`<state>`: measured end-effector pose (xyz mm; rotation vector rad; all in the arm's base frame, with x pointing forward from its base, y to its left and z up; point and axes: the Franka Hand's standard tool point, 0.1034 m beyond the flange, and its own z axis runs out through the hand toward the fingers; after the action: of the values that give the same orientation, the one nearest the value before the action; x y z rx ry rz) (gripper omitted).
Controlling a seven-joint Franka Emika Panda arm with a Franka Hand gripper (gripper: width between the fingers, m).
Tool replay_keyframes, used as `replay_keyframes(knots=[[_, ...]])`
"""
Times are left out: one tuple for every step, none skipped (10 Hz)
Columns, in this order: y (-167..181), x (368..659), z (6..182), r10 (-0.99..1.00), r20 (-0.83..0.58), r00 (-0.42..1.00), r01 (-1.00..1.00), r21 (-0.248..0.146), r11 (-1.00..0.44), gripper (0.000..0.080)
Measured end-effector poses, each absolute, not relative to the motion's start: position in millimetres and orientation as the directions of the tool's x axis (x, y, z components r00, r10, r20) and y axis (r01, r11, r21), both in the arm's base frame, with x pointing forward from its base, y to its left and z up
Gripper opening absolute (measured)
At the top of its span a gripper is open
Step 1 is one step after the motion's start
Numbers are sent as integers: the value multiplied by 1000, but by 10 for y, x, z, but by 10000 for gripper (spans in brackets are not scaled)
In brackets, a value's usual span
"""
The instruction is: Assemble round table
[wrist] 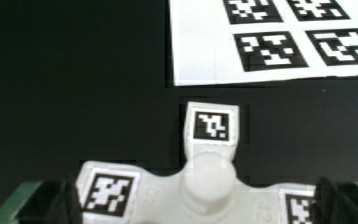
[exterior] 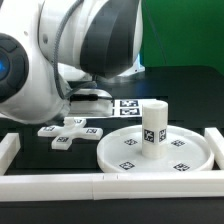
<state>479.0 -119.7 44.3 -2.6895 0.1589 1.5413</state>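
The gripper is wide open, its fingers on either side of the cross base on the black desk — not closed on it. Nearby, the leg stands upright on the round top.

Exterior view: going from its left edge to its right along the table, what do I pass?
In order: left border rail → cross-shaped base → round top, with the leg standing upright on it → right border rail. The marker board behind overlaps these, so it is left out.
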Motion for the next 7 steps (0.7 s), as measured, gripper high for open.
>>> replay_keyframes(knots=[[-1138, 4790, 356, -69, -852, 518, -98, 21, -995, 649], [-1110, 4764, 291, -66, -844, 532, -90, 21, -996, 649], [-1127, 4762, 305, -68, -845, 530, -95, 21, -995, 649], [-1143, 4761, 303, -70, -845, 531, -98, 21, -995, 649], [-1149, 4760, 301, -71, -844, 531, -99, 21, -995, 649], [-1158, 4752, 294, -72, -845, 530, -101, 22, -995, 649], [-1184, 4703, 255, -80, -850, 520, -109, 26, -994, 649]])
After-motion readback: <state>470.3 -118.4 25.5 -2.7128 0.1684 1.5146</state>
